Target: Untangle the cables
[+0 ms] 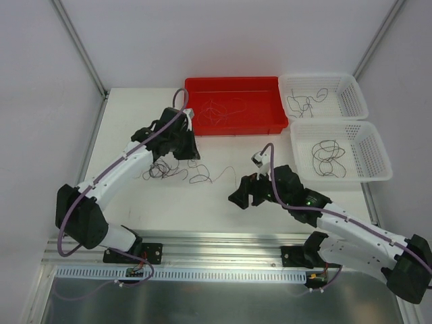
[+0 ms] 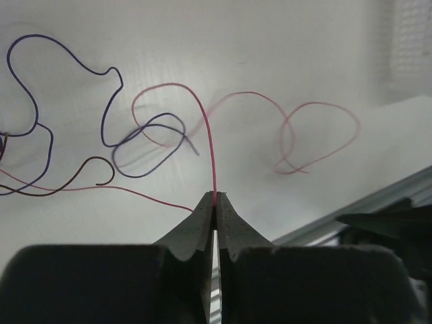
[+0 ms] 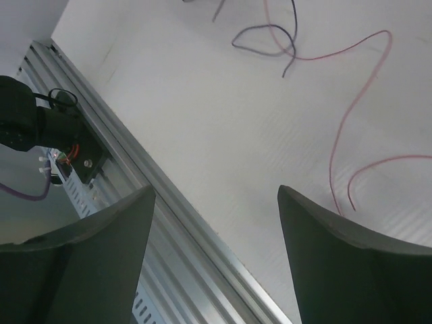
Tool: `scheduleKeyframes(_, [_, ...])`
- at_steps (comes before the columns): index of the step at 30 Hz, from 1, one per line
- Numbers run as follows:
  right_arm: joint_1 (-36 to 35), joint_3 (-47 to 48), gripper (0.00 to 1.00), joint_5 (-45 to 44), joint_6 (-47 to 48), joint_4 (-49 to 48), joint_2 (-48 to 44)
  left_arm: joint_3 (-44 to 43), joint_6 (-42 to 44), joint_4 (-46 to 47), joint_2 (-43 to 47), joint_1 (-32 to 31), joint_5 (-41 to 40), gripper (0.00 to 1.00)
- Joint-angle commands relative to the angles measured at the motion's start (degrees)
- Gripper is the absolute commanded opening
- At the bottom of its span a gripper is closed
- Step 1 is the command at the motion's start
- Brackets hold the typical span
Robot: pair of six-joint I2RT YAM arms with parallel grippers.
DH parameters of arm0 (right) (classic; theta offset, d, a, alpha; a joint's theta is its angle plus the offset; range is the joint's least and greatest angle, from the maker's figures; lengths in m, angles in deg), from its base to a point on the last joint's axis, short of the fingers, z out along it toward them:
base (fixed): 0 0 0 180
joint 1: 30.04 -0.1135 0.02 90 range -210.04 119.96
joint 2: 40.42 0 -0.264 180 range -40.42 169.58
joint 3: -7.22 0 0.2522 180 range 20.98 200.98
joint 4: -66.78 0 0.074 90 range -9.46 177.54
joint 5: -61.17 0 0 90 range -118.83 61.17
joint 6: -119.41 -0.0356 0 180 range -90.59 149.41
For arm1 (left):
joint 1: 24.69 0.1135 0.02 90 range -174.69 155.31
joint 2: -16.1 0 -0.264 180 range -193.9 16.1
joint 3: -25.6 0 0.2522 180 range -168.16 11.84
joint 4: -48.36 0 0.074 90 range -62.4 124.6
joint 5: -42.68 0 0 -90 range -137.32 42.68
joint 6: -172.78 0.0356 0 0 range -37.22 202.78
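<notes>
- Nearest the bases, the right gripper [image 3: 214,196] hangs with its jaws wide apart and nothing between them, over bare table [image 1: 223,216] just beyond the metal rail [image 1: 223,243]
- Ahead of it, to the right in its wrist view, the tail of a reddish strand [image 3: 335,152] lies on the table, apart from the gripper; it cannot be told whether this is the strand the other arm holds
- Further out, the left gripper [image 2: 216,197] is closed on a red strand [image 2: 211,145], pinched at the very tips
- From the pinch that strand runs straight away from the jaws, then bends over to the left and crosses a purple loop [image 2: 145,145]; a second leg trails low and left toward the rest of the cables [image 1: 169,170]
- In the top view the bunch lies on the table just beside the left gripper, on its near side, and well apart from the right one, so the left arm is plainly the nearer
- A pull would probably have to lead away from that purple crossing, or the whole bunch may drag along
- Farthest off stand a red tray [image 1: 236,128] and two white baskets [image 1: 337,179], each with loose strands inside
</notes>
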Motion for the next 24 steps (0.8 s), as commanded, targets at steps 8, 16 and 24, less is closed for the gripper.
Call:
scheduleKeyframes(8, [-4.00,1.43,0.77,-0.82,-0.49,-34.43,12.92,-8.81,-21.04,-1.50,3.90,-1.51,9.63,0.00])
scheduleKeyframes(16, [-4.09,7.67,0.77,-1.60,1.27,-40.85,25.56,-10.92,-26.05,-0.71,5.75,-2.39,9.55,0.02])
scheduleKeyframes(24, [-4.27,13.82,0.74,-2.75,-0.66,-48.24,38.24,-11.28,-29.31,0.44,8.21,-2.65,9.72,0.03])
